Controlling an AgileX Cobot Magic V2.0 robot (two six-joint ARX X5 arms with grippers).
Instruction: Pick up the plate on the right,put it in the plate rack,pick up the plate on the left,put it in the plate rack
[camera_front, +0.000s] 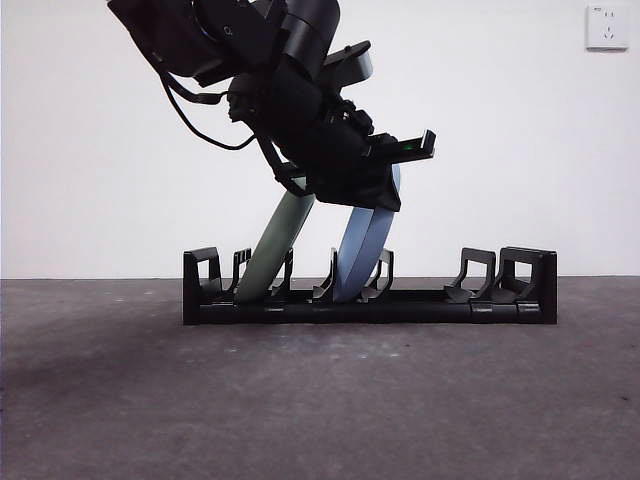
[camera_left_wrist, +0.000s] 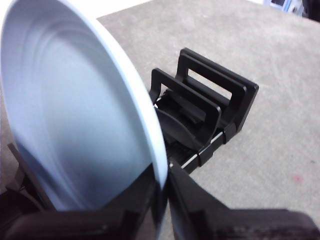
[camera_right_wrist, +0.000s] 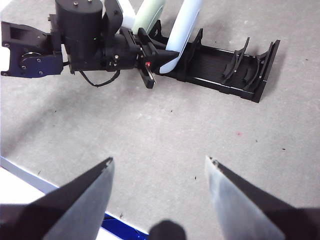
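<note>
Left gripper (camera_left_wrist: 162, 200) is clamped on the rim of the pale blue plate (camera_front: 362, 255), which leans tilted in the middle slots of the long black plate rack (camera_front: 370, 305) on the grey desk (camera_front: 320, 400); a pale green plate (camera_front: 278, 250) leans beside it. Right gripper (camera_right_wrist: 160, 172) hangs wide apart, nothing in it. No readable writing

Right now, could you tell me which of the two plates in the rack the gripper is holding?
The pale blue plate, clamped at its rim by the left gripper; the green plate leans free in the plate rack.
</note>
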